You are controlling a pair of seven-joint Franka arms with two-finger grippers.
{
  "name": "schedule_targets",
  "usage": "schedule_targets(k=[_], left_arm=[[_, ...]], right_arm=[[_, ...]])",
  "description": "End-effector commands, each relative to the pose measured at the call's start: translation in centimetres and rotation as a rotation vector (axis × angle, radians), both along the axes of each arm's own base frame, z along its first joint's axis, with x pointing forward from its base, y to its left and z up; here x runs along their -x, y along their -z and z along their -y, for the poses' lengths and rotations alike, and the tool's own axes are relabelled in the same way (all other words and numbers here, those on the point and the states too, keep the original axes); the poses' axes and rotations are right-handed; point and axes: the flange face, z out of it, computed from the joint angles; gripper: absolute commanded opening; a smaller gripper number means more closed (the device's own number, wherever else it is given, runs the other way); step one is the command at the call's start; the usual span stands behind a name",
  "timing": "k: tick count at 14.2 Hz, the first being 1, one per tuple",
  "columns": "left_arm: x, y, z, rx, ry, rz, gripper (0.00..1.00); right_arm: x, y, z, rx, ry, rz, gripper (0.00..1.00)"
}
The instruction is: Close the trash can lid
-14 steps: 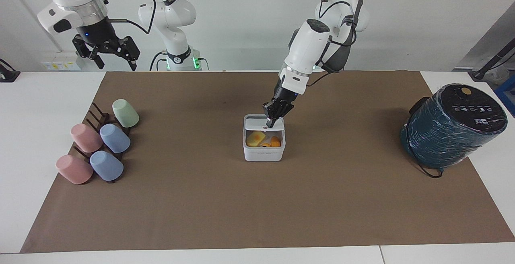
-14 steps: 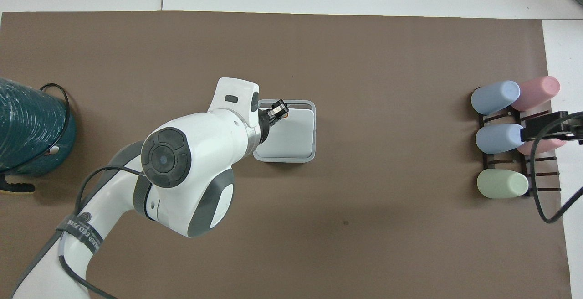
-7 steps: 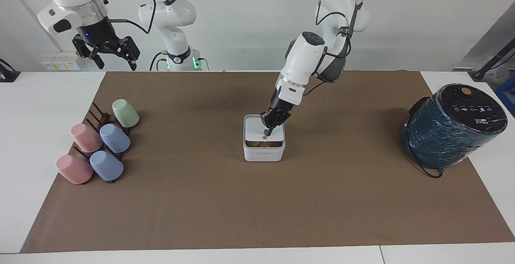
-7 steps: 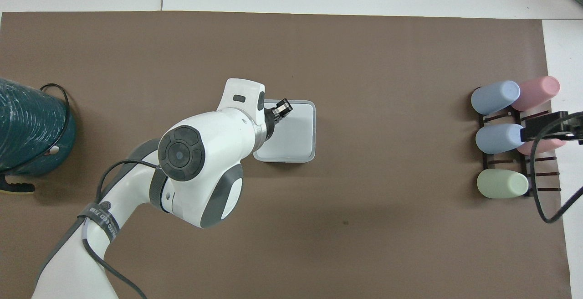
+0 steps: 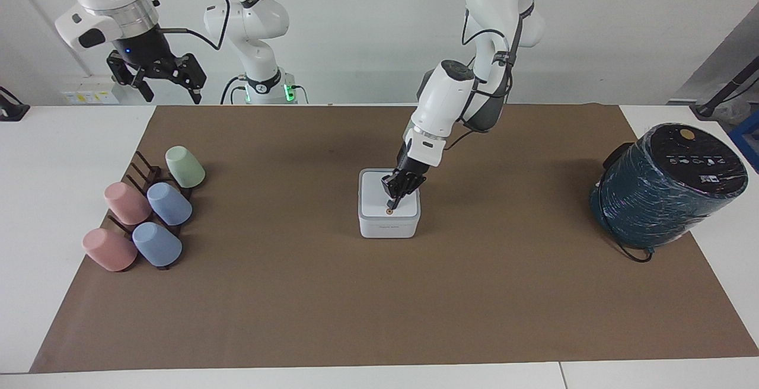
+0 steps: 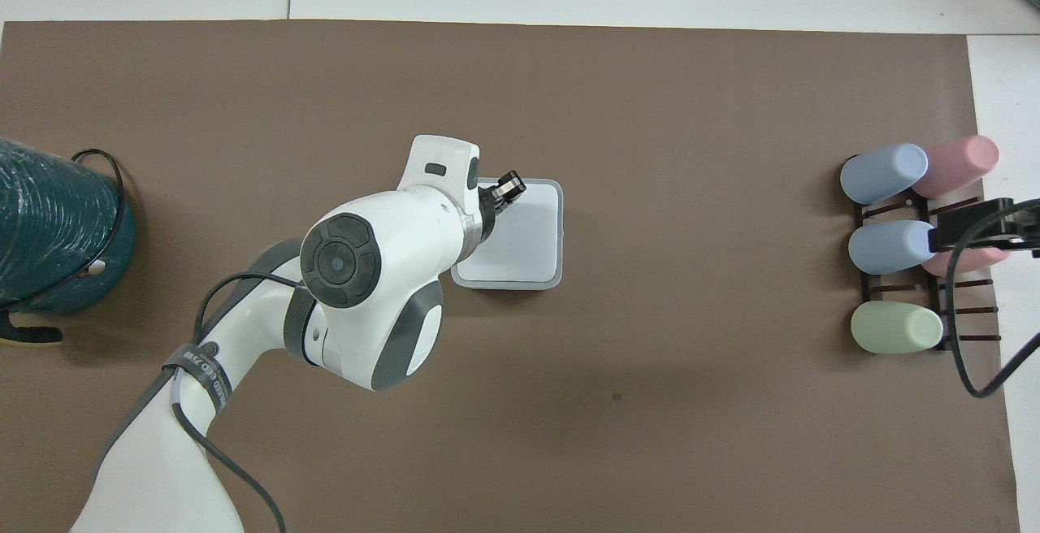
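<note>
The left gripper point(image 5: 391, 204), fingertips together, presses the lid point(image 5: 379, 196) flat (orange dot showing) on the trash can point(image 5: 388, 228); the right gripper point(image 5: 159, 83) waits, open.

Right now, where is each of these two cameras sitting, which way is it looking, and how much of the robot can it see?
Facing view: high across the table, looking back at the robots; shows both arms in part, the left gripper shut, tips down on the lid of the trash can, the right gripper waiting raised over the table's edge.
Overhead view: high above the robots' end, looking steeply down; shows the left arm and only part of the right gripper.
Both share the trash can, the cups and the teal appliance, mirrored.
</note>
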Motion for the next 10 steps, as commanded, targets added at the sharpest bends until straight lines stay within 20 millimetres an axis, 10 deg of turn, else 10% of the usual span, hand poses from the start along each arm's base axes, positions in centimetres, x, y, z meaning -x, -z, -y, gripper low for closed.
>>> schedule_targets(k=[1, 10], left_arm=[[-0.4, 1.2, 0.3, 0.005, -0.004, -0.007, 0.0], [-1.2, 2.1, 0.9, -0.012, 0.008, -0.024, 0.0]], right_arm=[[0.7, -0.2, 0.1, -0.002, -0.006, -0.002, 1.0], [0.6, -0.2, 0.1, -0.002, -0.006, 0.0, 1.0]])
